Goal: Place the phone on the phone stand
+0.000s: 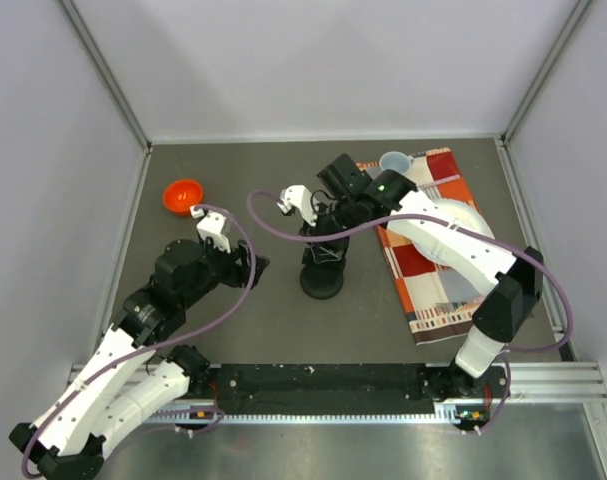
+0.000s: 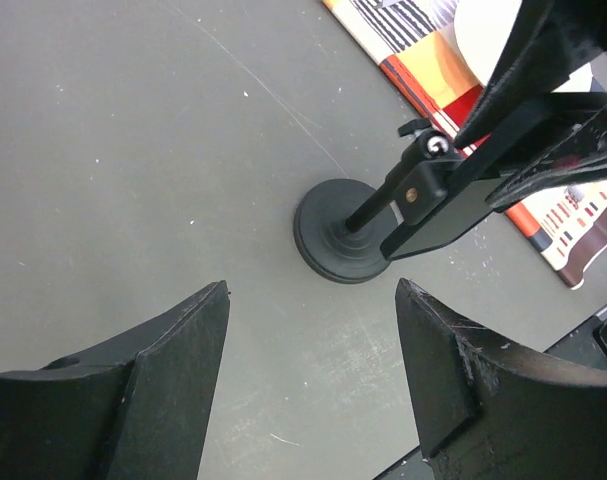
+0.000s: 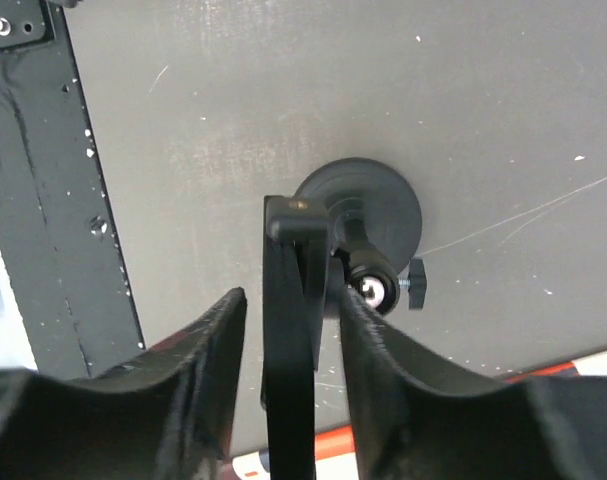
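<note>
Black phone [image 3: 288,370] edge-on between right pincer's loosened fingers, far end meeting cradle [image 3: 296,218] of phone stand [image 3: 378,195], mid-tabletop [image 3: 233,100] | left pincer [image 2: 311,290] spread, empty, nearby | step: seating, likely unfinished | next: press squarely into cradle, then release.

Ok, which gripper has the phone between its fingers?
The right gripper: the phone sits edge-on between its fingers, over the stand. The left gripper is open and empty, short of the stand.
</note>
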### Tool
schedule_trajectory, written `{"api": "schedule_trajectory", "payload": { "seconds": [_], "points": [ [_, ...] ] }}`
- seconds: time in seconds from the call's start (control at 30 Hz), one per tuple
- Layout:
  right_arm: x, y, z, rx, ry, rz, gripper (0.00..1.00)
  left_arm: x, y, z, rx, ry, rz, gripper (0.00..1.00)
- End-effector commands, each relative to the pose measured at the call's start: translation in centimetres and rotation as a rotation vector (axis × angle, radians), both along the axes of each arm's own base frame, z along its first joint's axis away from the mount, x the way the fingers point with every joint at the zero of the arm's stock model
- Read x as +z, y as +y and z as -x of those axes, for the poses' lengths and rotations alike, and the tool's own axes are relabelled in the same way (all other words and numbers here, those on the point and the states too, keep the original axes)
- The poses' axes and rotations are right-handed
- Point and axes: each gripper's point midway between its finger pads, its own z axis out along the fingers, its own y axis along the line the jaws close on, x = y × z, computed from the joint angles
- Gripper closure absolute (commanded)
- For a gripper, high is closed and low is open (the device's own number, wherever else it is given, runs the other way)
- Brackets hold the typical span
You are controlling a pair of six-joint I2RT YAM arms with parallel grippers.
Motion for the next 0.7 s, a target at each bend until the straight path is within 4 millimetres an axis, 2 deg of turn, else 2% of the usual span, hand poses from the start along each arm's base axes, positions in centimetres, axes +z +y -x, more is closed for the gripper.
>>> {"api": "schedule_trajectory", "payload": {
  "seconds": [0.0,0.07,0.1,0.17,0.2,0.23,0.27,0.3,0.33,0.4,0.43,0.47,0.5,0.53,0.57,0.6,0.63,0.67],
  "points": [
    [2.6,1.5,-0.2,-0.043,-0.002,-0.103,0.53,0.7,-0.1,-0.5,0.018,-0.040,0.039,0.27],
    [3.3,1.7,0.3,-0.039,0.003,-0.142,0.42,0.8,-0.8,-0.3,-0.016,-0.038,0.060,0.27],
    [3.7,1.8,0.4,-0.055,0.013,-0.156,0.02,0.7,-0.9,-0.3,-0.020,-0.037,0.062,0.27],
    [4.3,1.8,0.6,-0.073,0.017,-0.191,0.01,0.7,-1.2,-0.2,-0.032,-0.035,0.072,0.27],
    [5.6,1.4,1.0,-0.094,0.013,-0.227,0.01,0.7,-1.2,-0.3,-0.035,-0.037,0.074,0.27],
    [5.0,0.9,1.2,-0.116,0.027,-0.225,0.01,0.7,-1.3,-0.3,-0.039,-0.037,0.072,0.27],
    [5.4,0.8,0.6,-0.145,0.019,-0.257,0.01,0.8,-1.3,-0.3,-0.040,-0.041,0.069,0.27],
    [6.4,0.1,1.1,-0.179,0.025,-0.293,0.01,1.2,-1.3,-0.4,-0.043,-0.049,0.071,0.27],
    [4.8,-0.6,1.2,-0.210,0.047,-0.275,0.01,1.4,-1.4,-0.4,-0.046,-0.053,0.068,0.27],
    [5.0,-1.2,1.2,-0.254,0.037,-0.330,0.01,2.2,-1.4,-0.5,-0.056,-0.075,0.064,0.27],
    [4.3,-2.1,2.1,-0.271,0.045,-0.346,0.01,2.5,-1.6,-0.6,-0.068,-0.089,0.061,0.27],
    [4.3,-2.5,2.0,-0.305,0.041,-0.367,0.01,2.7,-2.1,-0.4,-0.098,-0.093,0.064,0.27],
    [5.2,-2.3,1.3,-0.347,0.033,-0.442,0.01,3.2,-2.5,-0.4,-0.123,-0.103,0.070,0.27],
    [4.8,-3.2,2.4,-0.368,0.053,-0.477,0.01,3.5,-3.0,-0.5,-0.149,-0.116,0.069,0.27],
    [5.0,-3.3,2.4,-0.386,0.056,-0.523,0.01,3.8,-3.4,-0.4,-0.172,-0.123,0.074,0.29],
    [6.4,-3.0,2.2,-0.420,0.061,-0.623,0.02,4.0,-4.2,0.1,-0.233,-0.123,0.087,0.34],
    [4.7,-3.4,2.5,-0.451,0.093,-0.631,0.05,4.1,-4.8,0.1,-0.262,-0.125,0.092,0.37],
    [5.5,-3.9,2.8,-0.475,0.084,-0.682,0.07,3.9,-5.3,0.3,-0.291,-0.111,0.097,0.39]
  ]
}}
